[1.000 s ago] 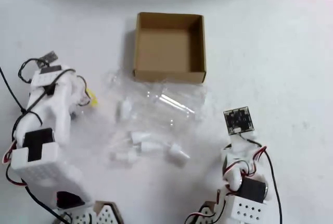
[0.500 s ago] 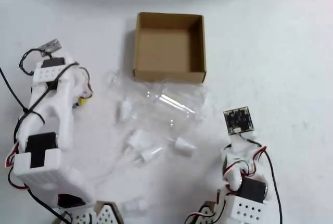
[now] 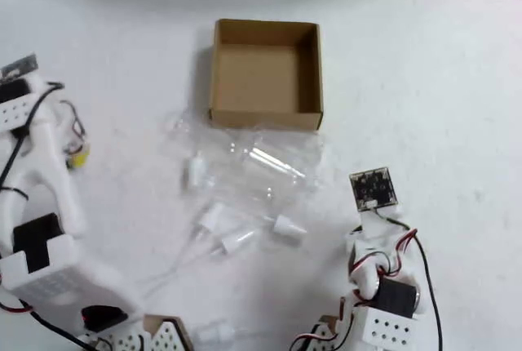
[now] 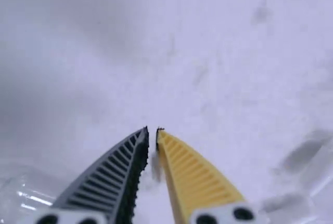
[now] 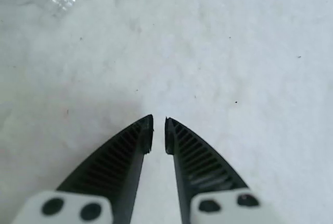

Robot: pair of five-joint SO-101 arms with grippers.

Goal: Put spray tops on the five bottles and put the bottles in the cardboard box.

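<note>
bottles point(image 3: 265, 162), where do they lie from where you stand?

noted: clear bottles lying on their sides in a loose cluster at the centre of the high view, on the white table point(image 3: 424, 82), just below the cardboard box point(image 3: 265, 118). all are outside the box. their count cannot be told, as the clear plastic runs together.

and the spray tops point(image 3: 236, 241)?

white tops lying loose on the table, lower centre of the frame, just below the bottles. one more lies at the cluster's left edge. a pale piece at the bottom edge is too blurred to name.

the box itself?

upper centre of the frame, open side up, standing square on the table.

state of the left gripper point(image 4: 152, 130)?

its grey and yellow fingers meet at the tips, and i see nothing firmly held. it hangs over the table at the middle left of the high view, well apart from the cluster.

and the right gripper point(image 5: 158, 120)?

its black fingers are drawn together with only a sliver of gap, nothing between them, over bare table. that arm sits at the lower right of the high view.
</note>
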